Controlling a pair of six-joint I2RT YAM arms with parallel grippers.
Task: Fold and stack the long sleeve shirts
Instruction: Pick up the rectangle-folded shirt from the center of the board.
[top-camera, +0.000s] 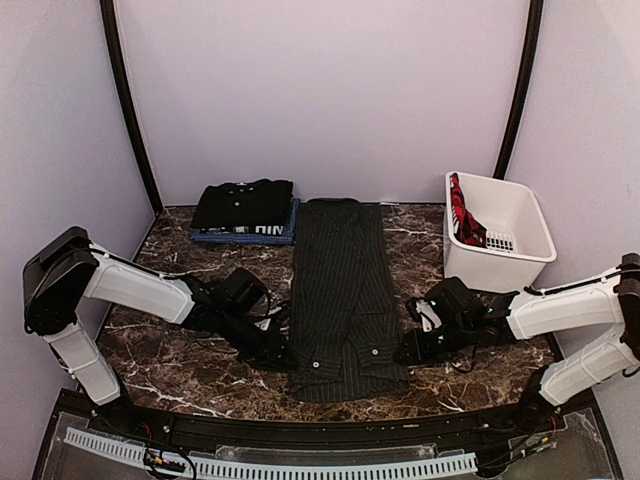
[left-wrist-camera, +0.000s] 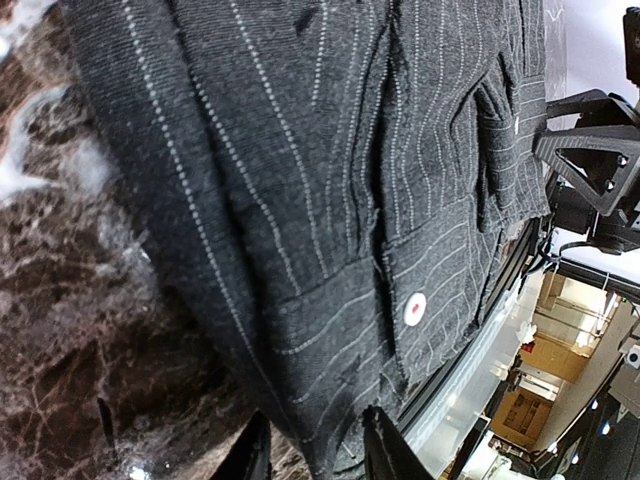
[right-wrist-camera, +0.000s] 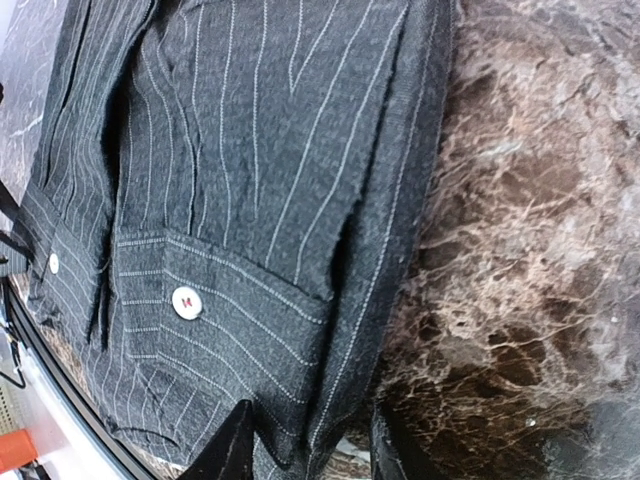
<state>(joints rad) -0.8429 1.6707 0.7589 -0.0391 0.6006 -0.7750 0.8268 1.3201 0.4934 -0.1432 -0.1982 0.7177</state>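
Pinstriped shirt (top-camera: 345, 290) lies flat mid-table, folded into a long narrow strip. Collar end is at the far side, buttoned cuffs on top at the near end. Near hem sits close to the table's front edge.

Left gripper (top-camera: 275, 352) is low at the near-left edge of the strip. In the left wrist view its fingers (left-wrist-camera: 385, 450) sit on either side of the cloth edge and cloth fills the gap between them. Cannot tell if they actually pinch it. A white cuff button (left-wrist-camera: 414, 309) shows just above the fingers.

Right gripper (top-camera: 408, 350) is low at the near-right edge, opposite the left one. In the right wrist view its fingers (right-wrist-camera: 232, 450) are spread with the shirt's edge between them. A strip of marble shows beside the cloth on one side, so they are not clamped.

Black shirt (top-camera: 243, 203) is folded at the far left, near the back wall. It is stacked on the blue shirt (top-camera: 245, 236), and white lettering on the black cloth peeks out along the front edge. The stack is just left of the striped shirt's collar end; cannot tell if they touch.

White basket (top-camera: 495, 270) stands at the far right on the marble table (top-camera: 180, 365), apart from the shirt. Red and black cloth (top-camera: 463, 215) hangs over its left wall.
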